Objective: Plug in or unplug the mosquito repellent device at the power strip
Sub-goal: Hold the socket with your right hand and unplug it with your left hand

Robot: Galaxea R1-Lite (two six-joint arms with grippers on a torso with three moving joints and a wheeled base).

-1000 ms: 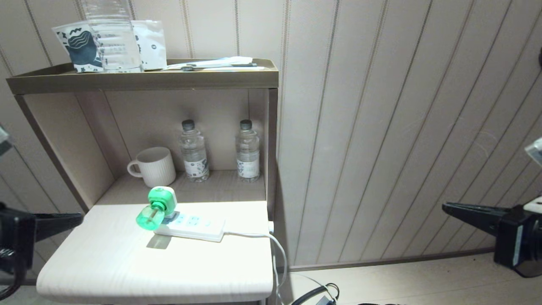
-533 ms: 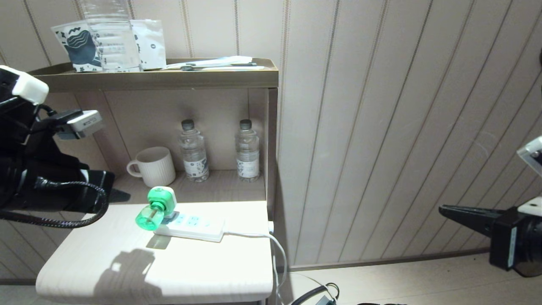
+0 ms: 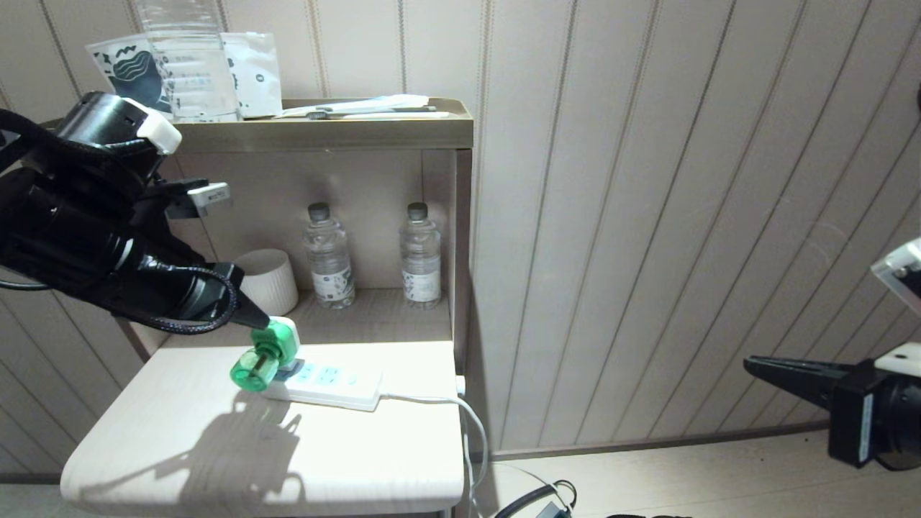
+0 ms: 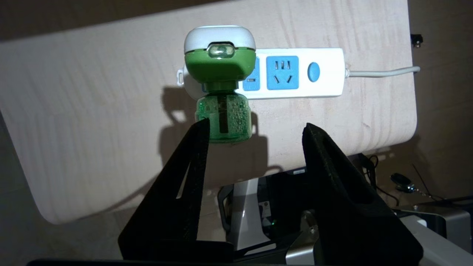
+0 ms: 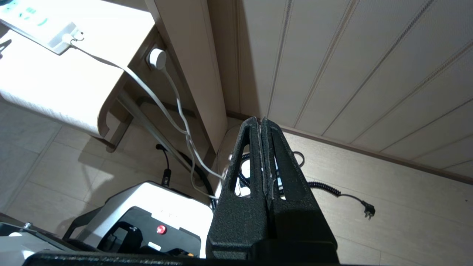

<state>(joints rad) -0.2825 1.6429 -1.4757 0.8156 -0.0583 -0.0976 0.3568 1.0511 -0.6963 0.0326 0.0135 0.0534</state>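
The mosquito repellent device (image 4: 220, 79) sits plugged into the end socket of the power strip (image 4: 295, 74) on the bench (image 3: 345, 446). To unplug it well, the left gripper (image 4: 255, 135), fingers apart near the green bottle, should straddle the head and pull straight off. A second ago this arm was low at the frame's edge; the right gripper (image 5: 261, 123) hangs closed, aside

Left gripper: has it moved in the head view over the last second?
Yes. The left gripper came in from the left edge, rightward past the mug, up to the mosquito repellent device on the power strip.
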